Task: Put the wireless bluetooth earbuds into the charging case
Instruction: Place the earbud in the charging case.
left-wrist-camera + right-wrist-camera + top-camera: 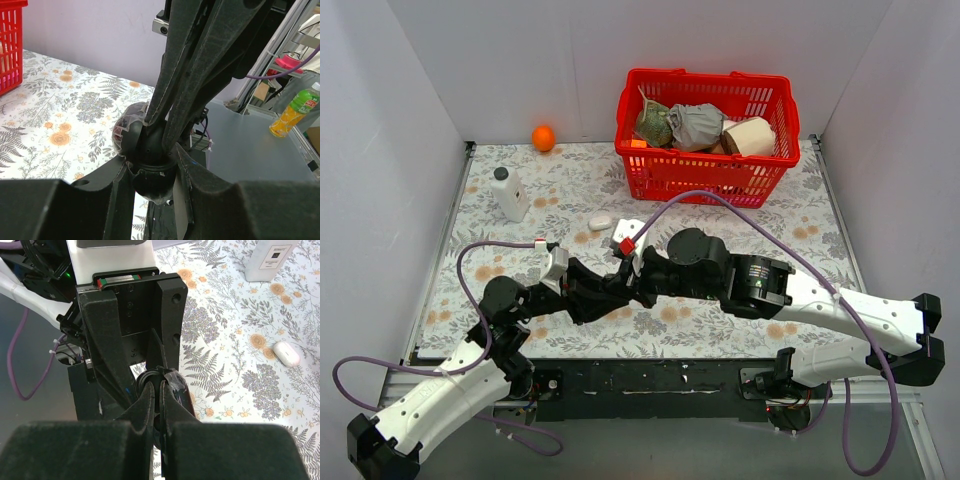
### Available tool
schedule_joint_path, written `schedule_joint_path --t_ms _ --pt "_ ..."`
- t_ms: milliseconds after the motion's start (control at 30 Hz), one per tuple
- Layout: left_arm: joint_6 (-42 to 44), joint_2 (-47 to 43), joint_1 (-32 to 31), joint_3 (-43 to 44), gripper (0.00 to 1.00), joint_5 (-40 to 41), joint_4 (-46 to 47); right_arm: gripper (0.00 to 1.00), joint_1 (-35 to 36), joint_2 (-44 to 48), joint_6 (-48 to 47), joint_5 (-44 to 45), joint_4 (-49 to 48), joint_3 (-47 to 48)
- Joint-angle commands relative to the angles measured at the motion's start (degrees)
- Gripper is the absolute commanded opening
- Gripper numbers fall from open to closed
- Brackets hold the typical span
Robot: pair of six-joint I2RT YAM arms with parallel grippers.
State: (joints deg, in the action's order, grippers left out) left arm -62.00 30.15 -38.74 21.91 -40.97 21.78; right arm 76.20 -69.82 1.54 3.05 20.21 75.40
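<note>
Top view hides the contact. Wrist views show left gripper clamping black case; right gripper near-closed at it, hold unclear. Floral cloth, white walls.

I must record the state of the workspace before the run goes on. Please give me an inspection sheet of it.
Surface: floral cloth, flat, no spill seen.
Job's things: black case held above the cloth; earbuds not seen.
Clutter: white case alone on the cloth; white bottle upright; orange ball at the far edge; red basket, filled.
Grippers: left pincer shut on the black case; right pincer shut at the case's top, what it pinches is hidden.
Cables: left purple cable arcs through the air along its arm; right purple cable hangs off the table.
Surroundings: white walls on three sides.
</note>
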Motion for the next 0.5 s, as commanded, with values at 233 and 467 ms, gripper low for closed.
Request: schedule_joint_path --t_ms 233,467 --pt "-0.3 -0.4 0.0 0.3 0.0 0.6 3.0 0.01 0.3 -1.0 -0.7 -1.0 5.8 2.6" --pt "-0.2 -0.6 0.1 0.2 0.0 0.8 2.9 0.01 0.3 -3.4 -1.3 -1.3 11.7 6.1"
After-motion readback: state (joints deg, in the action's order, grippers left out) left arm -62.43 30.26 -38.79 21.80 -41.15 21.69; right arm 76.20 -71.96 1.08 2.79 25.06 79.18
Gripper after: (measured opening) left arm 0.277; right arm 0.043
